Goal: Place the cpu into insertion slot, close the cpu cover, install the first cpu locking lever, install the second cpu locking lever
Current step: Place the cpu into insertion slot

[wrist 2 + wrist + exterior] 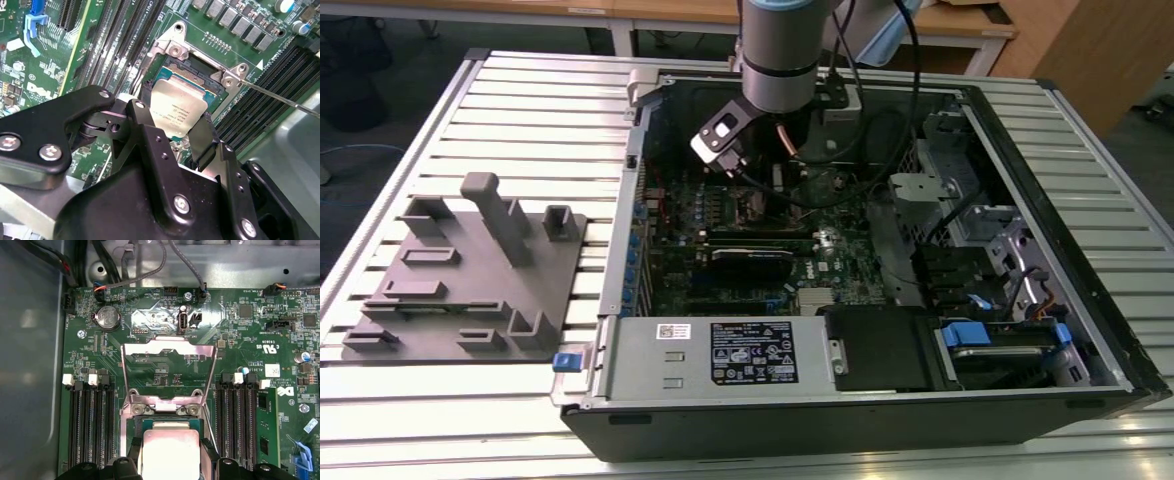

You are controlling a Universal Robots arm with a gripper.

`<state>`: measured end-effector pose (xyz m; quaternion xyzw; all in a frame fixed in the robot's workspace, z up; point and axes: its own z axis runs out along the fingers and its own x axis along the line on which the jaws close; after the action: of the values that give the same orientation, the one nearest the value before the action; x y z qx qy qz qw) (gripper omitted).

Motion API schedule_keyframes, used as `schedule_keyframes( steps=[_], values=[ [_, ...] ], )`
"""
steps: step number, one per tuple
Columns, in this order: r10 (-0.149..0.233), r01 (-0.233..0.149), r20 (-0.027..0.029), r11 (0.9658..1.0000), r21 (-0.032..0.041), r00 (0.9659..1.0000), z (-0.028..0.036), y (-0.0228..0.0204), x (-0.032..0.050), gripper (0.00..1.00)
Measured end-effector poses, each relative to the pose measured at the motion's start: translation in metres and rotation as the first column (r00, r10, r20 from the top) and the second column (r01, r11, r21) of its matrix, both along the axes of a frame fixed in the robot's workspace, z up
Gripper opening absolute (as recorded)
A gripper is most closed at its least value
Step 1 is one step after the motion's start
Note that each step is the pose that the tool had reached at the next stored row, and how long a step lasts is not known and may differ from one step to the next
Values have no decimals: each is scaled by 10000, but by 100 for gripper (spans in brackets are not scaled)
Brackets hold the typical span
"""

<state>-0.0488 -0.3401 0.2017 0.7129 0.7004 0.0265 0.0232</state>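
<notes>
My gripper [175,127] is shut on the cpu [177,111], a flat silver-grey square held by two opposite edges between black fingers [204,136]. The cpu hangs right over the insertion slot [199,71], whose dark recess and silver rim show beyond it; I cannot tell whether they touch. In the first wrist view the cpu [170,452] sits over the slot [198,425], and the cpu cover [128,371], a thin silver frame, stands swung open behind it. A thin locking lever [280,97] sticks out from the slot's corner. In the exterior view the arm [781,60] reaches down into the open computer case.
Long black memory slots [90,425] flank the socket on both sides. A labelled grey box [720,355] fills the case's near side. Cables [854,130] hang close to the arm. A grey fixture plate [467,270] lies on the slatted table at the exterior view's left.
</notes>
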Motion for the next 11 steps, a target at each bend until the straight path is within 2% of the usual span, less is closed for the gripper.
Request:
schedule_keyframes(
  steps=[11],
  values=[
    [-60, 60, 1, 10000, 1, 10000, -39, 18, -18, 54]
  ],
)
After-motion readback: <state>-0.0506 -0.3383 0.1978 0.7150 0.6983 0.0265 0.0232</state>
